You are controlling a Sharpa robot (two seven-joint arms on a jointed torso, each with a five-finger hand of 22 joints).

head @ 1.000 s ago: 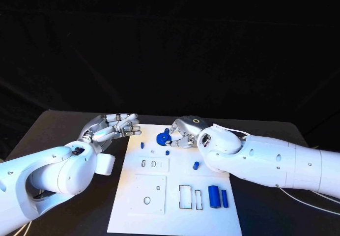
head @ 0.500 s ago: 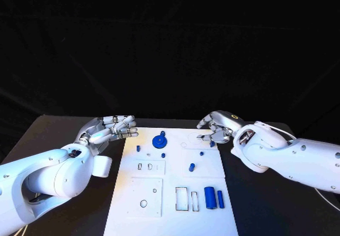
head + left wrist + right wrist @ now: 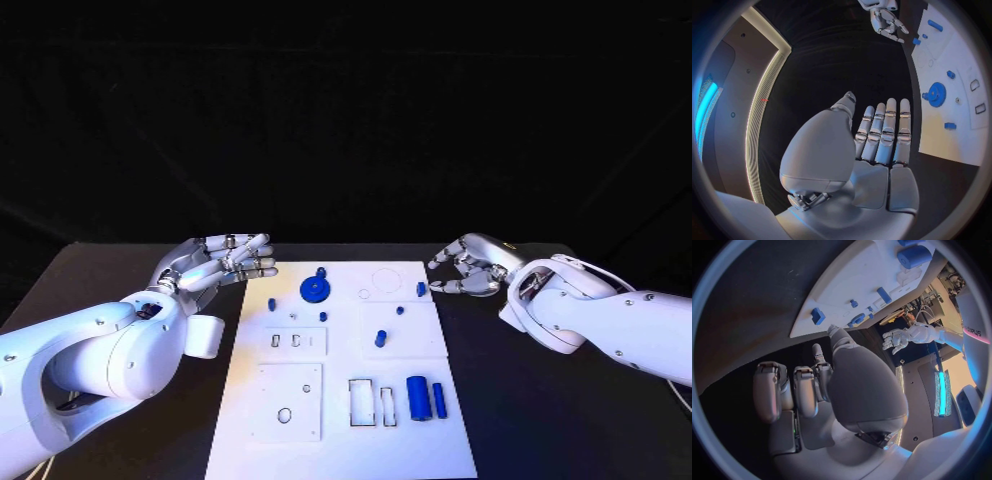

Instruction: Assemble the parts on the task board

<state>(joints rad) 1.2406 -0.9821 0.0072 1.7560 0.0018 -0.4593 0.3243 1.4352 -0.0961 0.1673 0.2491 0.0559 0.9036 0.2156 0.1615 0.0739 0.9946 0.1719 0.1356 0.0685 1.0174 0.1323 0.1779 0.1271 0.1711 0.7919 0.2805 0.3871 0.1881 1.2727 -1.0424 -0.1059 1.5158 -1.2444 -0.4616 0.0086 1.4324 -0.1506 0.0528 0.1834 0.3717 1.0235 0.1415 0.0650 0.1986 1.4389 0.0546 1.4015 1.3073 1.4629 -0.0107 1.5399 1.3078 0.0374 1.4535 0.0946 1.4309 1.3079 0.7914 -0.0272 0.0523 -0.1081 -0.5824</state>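
A black worktop (image 3: 130, 270) carried the white task board (image 3: 346, 440), with a black backdrop behind it. The board lay lengthwise, its long axis running from the robot's side toward the far edge, between the two arms.

On the far part of the board a blue gear (image 3: 315, 290) lay flat near the left side. A small blue peg (image 3: 421, 289) stood near the right edge, and another small blue piece (image 3: 271, 303) sat near the left edge. A short blue peg (image 3: 381, 339) stood nearer the middle. Toward the near end a thick blue cylinder (image 3: 418, 397) lay on its side, its long axis running along the board's length, with a thinner blue bar (image 3: 438, 400) just beside it, parallel.

The left hand (image 3: 224, 262) hovered over the worktop just left of the board's far corner, fingers straight and side by side, holding nothing. The right hand (image 3: 473, 265) hung off the board's far right corner, fingers loosely curled and apart, with nothing between them.
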